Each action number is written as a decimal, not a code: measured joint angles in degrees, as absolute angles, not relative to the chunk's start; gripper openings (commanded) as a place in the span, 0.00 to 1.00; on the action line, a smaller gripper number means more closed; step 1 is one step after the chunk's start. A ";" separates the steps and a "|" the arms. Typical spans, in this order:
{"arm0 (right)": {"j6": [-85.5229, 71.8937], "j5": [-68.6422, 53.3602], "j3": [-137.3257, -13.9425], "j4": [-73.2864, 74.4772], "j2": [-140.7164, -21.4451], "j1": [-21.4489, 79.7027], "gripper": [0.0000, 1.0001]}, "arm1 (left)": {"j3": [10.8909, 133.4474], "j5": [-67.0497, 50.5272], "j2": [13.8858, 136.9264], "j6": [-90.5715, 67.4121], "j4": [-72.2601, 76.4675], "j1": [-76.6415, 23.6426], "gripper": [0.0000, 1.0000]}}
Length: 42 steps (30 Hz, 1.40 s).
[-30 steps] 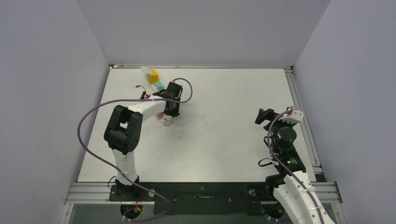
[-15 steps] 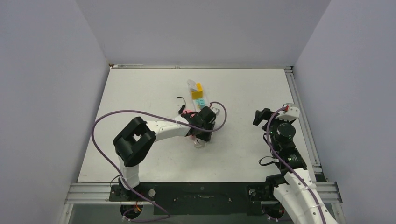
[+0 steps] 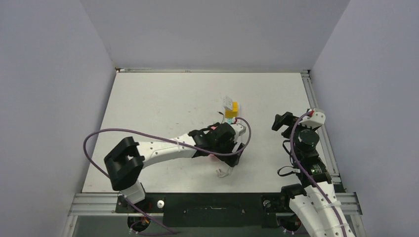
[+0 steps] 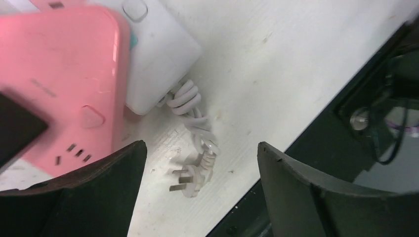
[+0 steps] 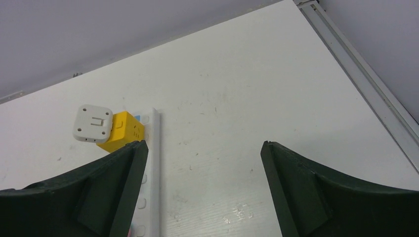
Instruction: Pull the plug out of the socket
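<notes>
The socket [image 4: 158, 59] is a white strip with a pink outlet [image 4: 59, 74] close under my left wrist camera. Its short coiled cord [image 4: 193, 111] ends in bare prongs [image 4: 185, 180] on the table. My left gripper [image 4: 201, 145] hangs open above that cord end, holding nothing. At the socket's far end a white square plug [image 5: 93, 123] sits on the yellow outlet [image 5: 121, 132]; from above they show as plug [image 3: 228, 102] and yellow outlet [image 3: 231, 111]. My right gripper [image 5: 203, 144] is open, just right of the socket's edge [image 5: 154, 168]. A dark piece [image 4: 15, 128] sits on the pink outlet; I cannot tell what it is.
The table's near edge and black base rail [image 4: 346, 123] lie just right of the cord's prongs. A thin black wire [image 3: 219, 114] lies beside the strip. The aluminium side rail [image 5: 360, 84] borders the table on the right.
My left arm swept the socket from left of centre to just right of centre, nearer the front edge. Its jaws, shut before, now stand open, off the socket. The right arm barely moved.
</notes>
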State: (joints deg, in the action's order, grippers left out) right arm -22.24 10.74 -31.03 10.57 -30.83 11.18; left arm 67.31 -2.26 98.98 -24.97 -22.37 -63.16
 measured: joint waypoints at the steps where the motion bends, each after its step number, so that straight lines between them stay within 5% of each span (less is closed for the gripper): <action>1: -22.63 11.18 -31.46 11.14 -30.74 11.18 0.90 | 67.22 -2.02 96.79 -24.49 -22.26 -63.00 0.82; 11: -24.88 10.39 -34.70 15.44 -35.62 11.18 0.90 | 65.56 -2.79 80.49 -19.33 -17.67 -59.92 0.94; 23: -32.93 2.83 -36.73 18.52 -48.40 14.06 0.92 | 64.07 -7.51 77.87 -23.31 -15.62 -32.95 0.96; 31: -41.17 12.12 -38.94 19.66 -56.18 35.18 0.95 | 64.07 -9.63 83.48 -24.95 -16.25 -30.46 0.95; 42: -48.40 31.83 -58.54 24.49 -78.78 60.58 0.92 | 65.21 -10.33 88.79 -25.82 -17.85 -27.75 0.95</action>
